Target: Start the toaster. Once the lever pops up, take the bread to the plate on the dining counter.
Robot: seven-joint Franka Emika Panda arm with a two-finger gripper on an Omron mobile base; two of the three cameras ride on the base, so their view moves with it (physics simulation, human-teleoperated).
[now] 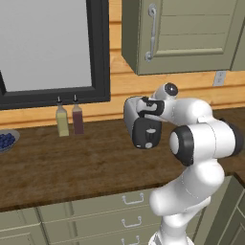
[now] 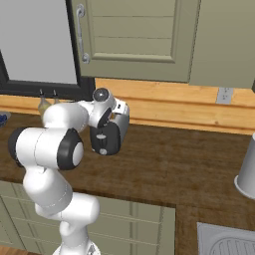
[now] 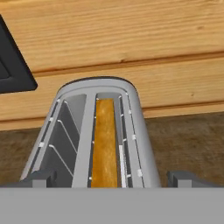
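The hand view is looking straight down into the toaster [image 3: 98, 131] just beneath the end effector [image 3: 113, 178], its fingertips [image 3: 183, 178] standing wide apart and holding nothing, with the bread [image 3: 105, 144] sitting in the right-hand slot. The base views are instead showing the black end face with its lever [image 1: 151, 130], and bare brown surface [image 1: 72, 162] spreading left of the end effector.

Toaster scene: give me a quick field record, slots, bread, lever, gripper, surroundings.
toaster: on the brown worktop, by the wood wall
slots: two; hand-view left one empty
bread: upright in the other slot, top edge browned
lever: pale tab on black end face, near its top
gripper: above the toaster's near end, open, tips straddling it
nearby: two bottles beneath the window
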